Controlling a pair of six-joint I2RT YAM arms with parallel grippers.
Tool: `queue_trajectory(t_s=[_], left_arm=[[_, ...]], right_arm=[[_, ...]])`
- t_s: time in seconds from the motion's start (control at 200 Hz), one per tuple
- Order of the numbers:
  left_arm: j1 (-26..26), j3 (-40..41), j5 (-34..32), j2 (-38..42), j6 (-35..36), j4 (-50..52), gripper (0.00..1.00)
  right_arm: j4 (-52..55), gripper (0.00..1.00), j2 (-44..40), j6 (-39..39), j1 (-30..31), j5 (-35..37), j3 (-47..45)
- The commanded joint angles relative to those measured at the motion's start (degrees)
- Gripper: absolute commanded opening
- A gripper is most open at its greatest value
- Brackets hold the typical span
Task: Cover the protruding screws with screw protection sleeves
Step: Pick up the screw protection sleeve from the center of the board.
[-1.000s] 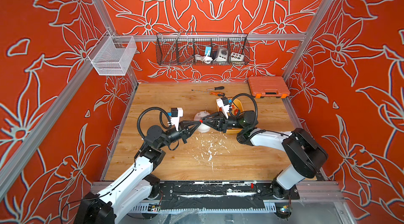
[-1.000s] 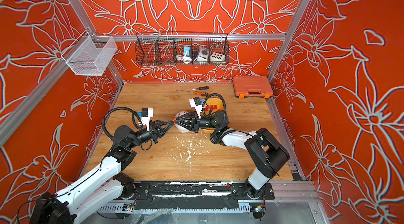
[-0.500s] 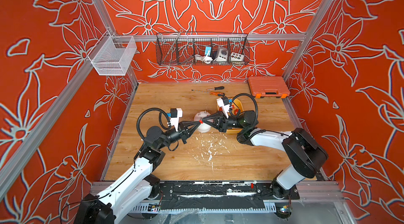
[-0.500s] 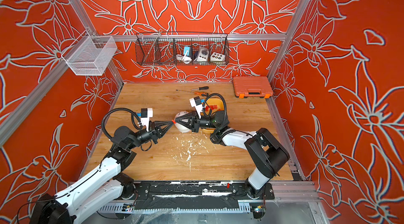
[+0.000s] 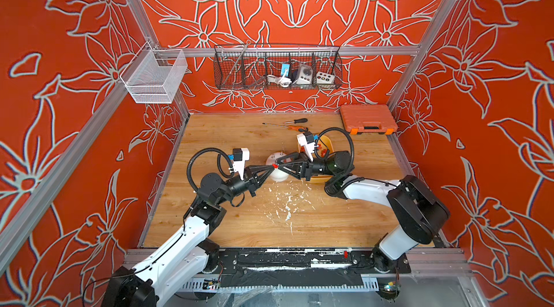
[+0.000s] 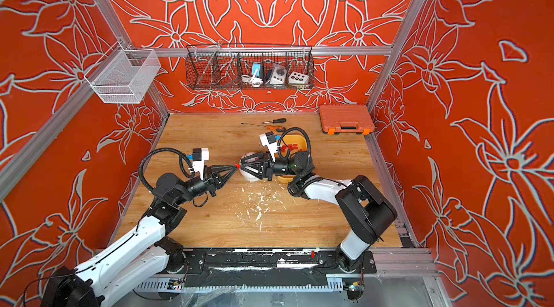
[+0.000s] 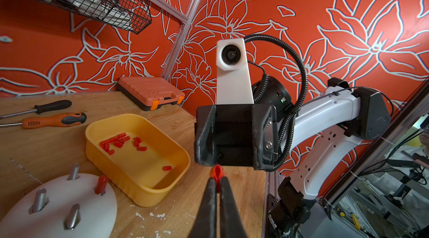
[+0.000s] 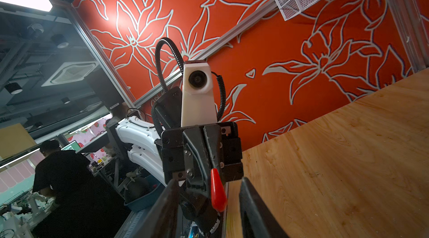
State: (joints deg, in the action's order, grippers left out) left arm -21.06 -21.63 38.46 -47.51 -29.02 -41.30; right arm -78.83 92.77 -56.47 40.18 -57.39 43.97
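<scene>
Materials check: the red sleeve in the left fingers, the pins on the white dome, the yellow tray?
Sleeve: probably soft plastic or rubber, glossy red, looks squashed where the left fingers pinch it. Pins: bare metal, dull grey sheen. Dome: matte white, hard plastic or plaster, can't tell. Tray: smooth yellow plastic, thin moulded walls, rounded corners.

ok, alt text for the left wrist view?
The left gripper pinches a red sleeve at its tips, facing the open right gripper. Nearby, a white dome carries one capped screw and three bare screws; a yellow tray holds loose sleeves.
</scene>
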Motion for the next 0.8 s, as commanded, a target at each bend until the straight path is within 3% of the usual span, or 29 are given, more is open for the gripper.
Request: queue_trajectory(t_s=[0.0,0.155,0.245,0.565,0.711,0.796], left_arm=[[0.23,0.35,-0.14,0.86,1.05,-0.32,0.00],[0.23,0.36,0.02,0.50,0.96,-0.78,0.00],[0.23,0.22,0.09,0.23,0.88,-0.80,0.00],[0.23,0.57,-0.07,-0.08,0.78,-1.32,0.00],[0.25,0.80,-0.18,-0.39,0.36,-1.77,0.00],[0.22,0.96,-0.33,-0.06,0.58,-1.64,0.00]], right_arm=[[-2.03,0.47,0.39,-0.53,0.38,-0.69,0.66],[-2.03,0.54,1.32,-0.76,0.42,-1.18,0.89],[-2.04,0.53,1.97,-0.85,0.41,-1.60,1.28],[-2.08,0.27,1.97,-0.58,1.10,-2.16,2.23],[-2.08,0.08,1.89,-0.48,1.13,-2.11,2.42],[-2.03,0.06,1.81,-0.49,1.18,-1.95,2.42]])
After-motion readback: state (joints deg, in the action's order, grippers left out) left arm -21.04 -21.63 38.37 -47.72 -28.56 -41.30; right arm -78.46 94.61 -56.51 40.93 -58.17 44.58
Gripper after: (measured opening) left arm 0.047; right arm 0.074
